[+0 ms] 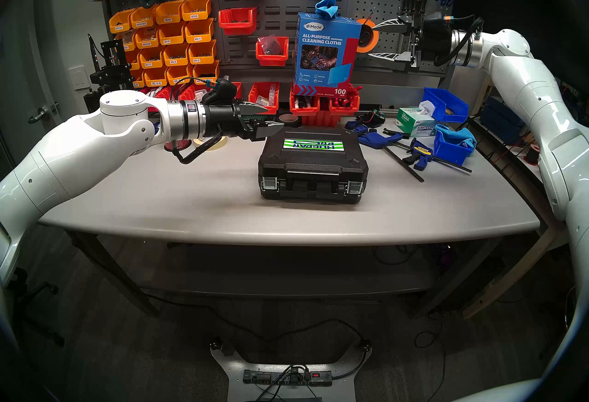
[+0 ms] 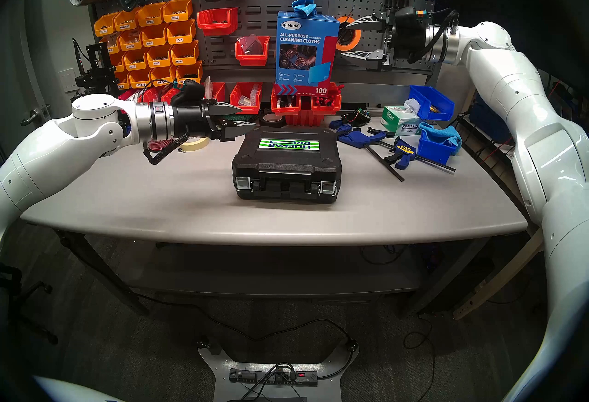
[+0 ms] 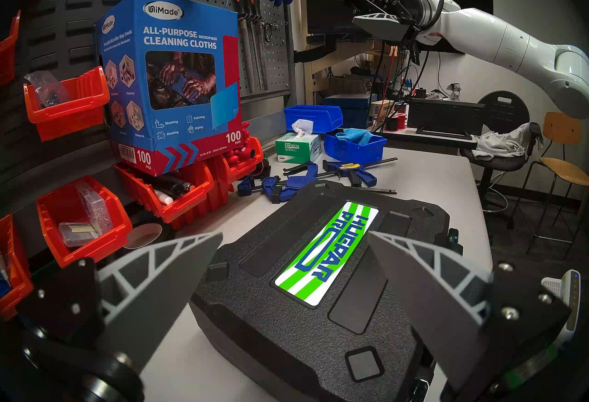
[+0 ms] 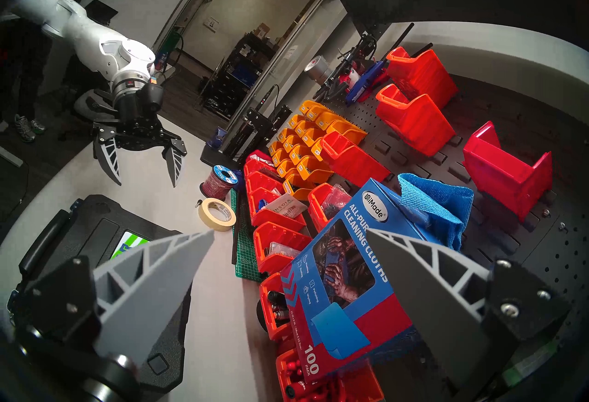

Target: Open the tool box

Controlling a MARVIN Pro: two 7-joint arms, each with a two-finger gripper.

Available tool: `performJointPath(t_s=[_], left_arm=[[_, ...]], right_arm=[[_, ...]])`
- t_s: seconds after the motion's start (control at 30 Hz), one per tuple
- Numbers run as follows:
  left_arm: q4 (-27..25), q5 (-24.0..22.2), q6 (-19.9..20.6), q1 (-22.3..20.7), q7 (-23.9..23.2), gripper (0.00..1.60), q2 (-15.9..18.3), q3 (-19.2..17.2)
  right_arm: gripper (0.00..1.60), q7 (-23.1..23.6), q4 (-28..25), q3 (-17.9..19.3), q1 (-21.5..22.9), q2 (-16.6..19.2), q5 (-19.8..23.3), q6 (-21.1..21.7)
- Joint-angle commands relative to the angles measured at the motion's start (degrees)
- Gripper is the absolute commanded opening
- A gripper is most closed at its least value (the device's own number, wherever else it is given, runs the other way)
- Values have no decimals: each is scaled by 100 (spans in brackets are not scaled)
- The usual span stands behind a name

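The tool box (image 1: 314,165) (image 2: 287,165) is a black hard case lying flat mid-table, lid up. Its striped label (image 1: 313,145) faces up. The handle (image 1: 314,172) and two silver latches (image 1: 269,184) (image 1: 354,186) face the table's front edge and lie flat. My left gripper (image 1: 275,118) (image 2: 248,119) (image 3: 294,234) hovers open and empty just over the case's back left corner. In the left wrist view the case lid (image 3: 271,328) fills the space below the fingers. My right gripper (image 1: 370,41) (image 2: 343,40) (image 4: 289,230) is open and empty, held high near the pegboard, far above the case (image 4: 95,232).
A blue cleaning-cloths box (image 1: 325,54) stands on red bins (image 1: 304,105) behind the case. Blue bar clamps (image 1: 382,138), a tissue box (image 1: 414,124) and blue bins (image 1: 452,146) lie to the right. A masking tape roll (image 1: 213,144) sits under my left wrist.
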Motion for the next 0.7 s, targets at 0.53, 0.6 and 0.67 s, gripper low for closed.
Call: performJointPath(t_s=[0.53, 0.6, 0.67], left_arm=[[-4, -9, -12, -71, 2, 160, 5, -57], [-4, -9, -13, -71, 3, 160, 6, -57], [-4, -9, -13, -71, 3, 160, 6, -56]], right_arm=[[160, 190, -1494, -216, 264, 884, 981, 1158], [160, 190, -1677, -343, 209, 992, 1068, 1235], [160, 190, -1872, -445, 154, 1129, 1195, 1324]])
